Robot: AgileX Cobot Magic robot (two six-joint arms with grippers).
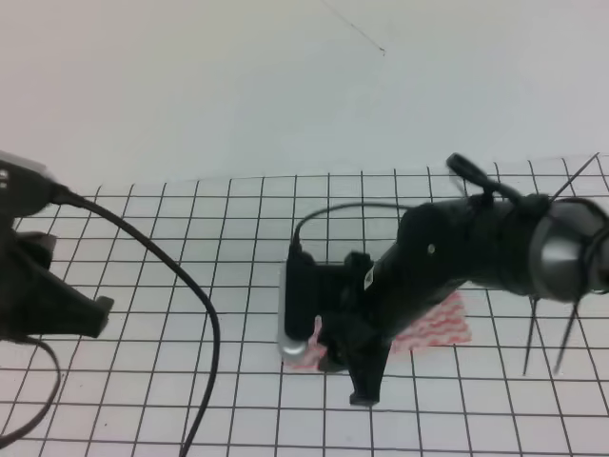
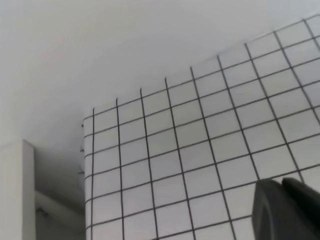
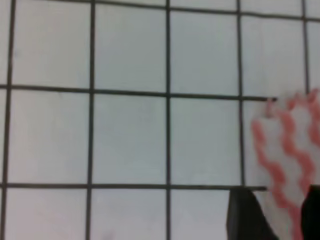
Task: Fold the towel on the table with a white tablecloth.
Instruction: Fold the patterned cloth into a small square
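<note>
The towel (image 1: 433, 326), white with pink-red wavy stripes, lies on the table with a white tablecloth (image 1: 190, 276), right of centre on the black-lined grid, and most of it is hidden under the right arm (image 1: 476, 252). Only a strip to the right of the arm and a small corner near the arm's silver-edged wrist camera (image 1: 297, 309) show in the high view. The right arm reaches in from the right edge and slopes down and left across the towel, with the right gripper (image 1: 366, 381) low at the towel's near edge. In the right wrist view the towel (image 3: 290, 155) fills the lower right corner, and a dark fingertip (image 3: 245, 215) stands just left of it and another dark edge at the far right, so the cloth sits between the fingers; whether they pinch it cannot be told. The left gripper (image 1: 81, 319) hangs at the left edge of the scene, well apart from the towel, trailing a black cable (image 1: 181, 286) over the grid. Its wrist view shows only a dark finger (image 2: 285, 210) above bare grid squares near the table's corner; whether it is open or closed cannot be told.
</note>
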